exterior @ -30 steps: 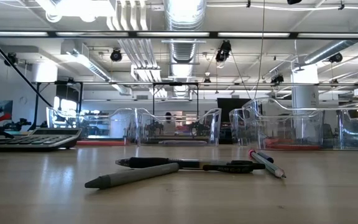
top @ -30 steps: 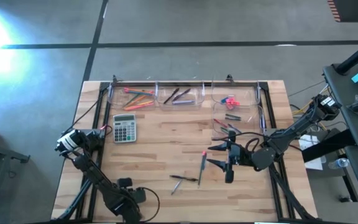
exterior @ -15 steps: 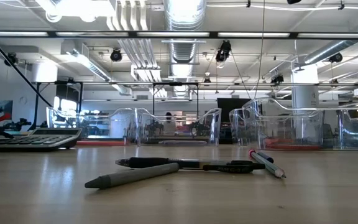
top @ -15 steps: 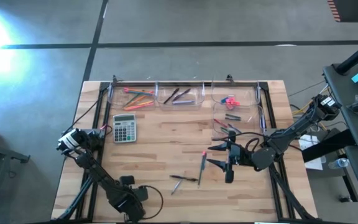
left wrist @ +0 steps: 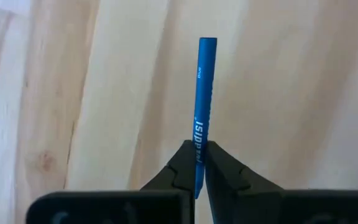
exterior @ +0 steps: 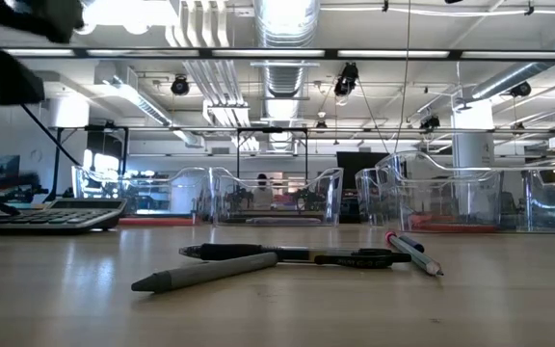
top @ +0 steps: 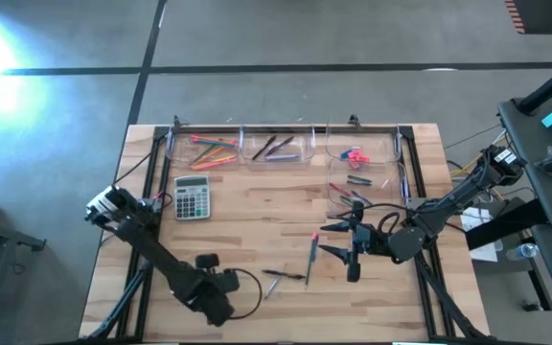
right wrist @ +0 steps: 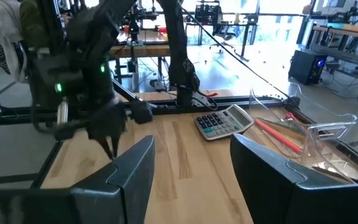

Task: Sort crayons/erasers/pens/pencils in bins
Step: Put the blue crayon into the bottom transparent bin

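My left gripper [top: 217, 287] hangs over the near left part of the table, shut on a blue crayon [left wrist: 202, 93]. My right gripper [top: 337, 240] waits open over the right middle of the table, beside a pencil [top: 311, 257] with a pink end. One dark pen lies flat near the pencil; the low view shows it [exterior: 287, 254] crossed with a grey stick [exterior: 205, 273]. Three clear bins [top: 276, 147] line the far edge and a fourth [top: 362, 187] sits in front of the right one. They hold pencils [top: 209, 151], pens [top: 274, 146] and erasers [top: 355, 154]. My left gripper pinches the blue crayon between its two fingertips at the crayon's printed lower stretch [left wrist: 197, 163]. The crayon lies along the fingers and sticks out past them to its free end [left wrist: 207, 43]. It is lifted clear of the table.
A grey calculator [top: 192, 198] lies left of centre, in front of the pencil bin. A dark frame with cables [top: 405, 182] runs along the table's far and right sides. Bare wood lies between the calculator and the loose pen.
My left gripper has moved away from the near edge and toward the table's right, toward the loose pen, carrying the blue crayon; its arm now shows at the top left of the low view. The right arm and the things on the table have kept still.
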You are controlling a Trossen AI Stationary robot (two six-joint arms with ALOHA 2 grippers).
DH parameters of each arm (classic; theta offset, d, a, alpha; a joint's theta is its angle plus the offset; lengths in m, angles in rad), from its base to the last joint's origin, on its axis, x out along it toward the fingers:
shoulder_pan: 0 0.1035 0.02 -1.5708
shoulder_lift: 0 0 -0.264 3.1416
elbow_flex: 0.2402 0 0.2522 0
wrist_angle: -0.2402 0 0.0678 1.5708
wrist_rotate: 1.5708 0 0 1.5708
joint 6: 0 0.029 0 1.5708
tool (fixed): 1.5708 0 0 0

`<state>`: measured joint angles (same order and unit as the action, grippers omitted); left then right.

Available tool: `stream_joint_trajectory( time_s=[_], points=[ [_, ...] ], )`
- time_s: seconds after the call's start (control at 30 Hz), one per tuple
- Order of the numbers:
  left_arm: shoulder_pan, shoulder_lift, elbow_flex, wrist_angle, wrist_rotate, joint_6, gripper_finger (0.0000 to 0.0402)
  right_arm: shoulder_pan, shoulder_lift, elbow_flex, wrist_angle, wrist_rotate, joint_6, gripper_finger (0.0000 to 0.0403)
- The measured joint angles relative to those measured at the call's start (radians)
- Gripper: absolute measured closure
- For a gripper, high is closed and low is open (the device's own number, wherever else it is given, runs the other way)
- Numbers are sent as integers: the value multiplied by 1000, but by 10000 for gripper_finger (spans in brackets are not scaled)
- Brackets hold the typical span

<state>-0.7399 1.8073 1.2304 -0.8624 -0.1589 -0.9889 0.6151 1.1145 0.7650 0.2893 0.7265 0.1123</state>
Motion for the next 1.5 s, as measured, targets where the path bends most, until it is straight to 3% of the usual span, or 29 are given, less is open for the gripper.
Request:
stream_joint_trajectory(
  time_s=[0.3,0.53,0.77,0.87,1.13,1.3,1.5],
  points=[
    [67,-125,0,36,-137,50,401,7,0,0,-1,0,-19,202],
    [144,-183,-2,302,-241,305,401,11,-1,0,-112,0,28,202],
    [293,-163,-4,535,-255,568,401,11,-2,0,-137,0,44,202],
    [348,-149,-4,688,-208,684,401,11,-13,0,-147,0,50,202],
    [392,-155,-4,895,-192,822,401,11,2,-7,-151,-1,67,202],
    [392,-156,-4,945,-222,846,401,8,0,-86,46,-23,-28,202],
    [392,-156,-4,981,-266,873,401,-28,-12,-230,447,-272,-175,202]
  ],
)
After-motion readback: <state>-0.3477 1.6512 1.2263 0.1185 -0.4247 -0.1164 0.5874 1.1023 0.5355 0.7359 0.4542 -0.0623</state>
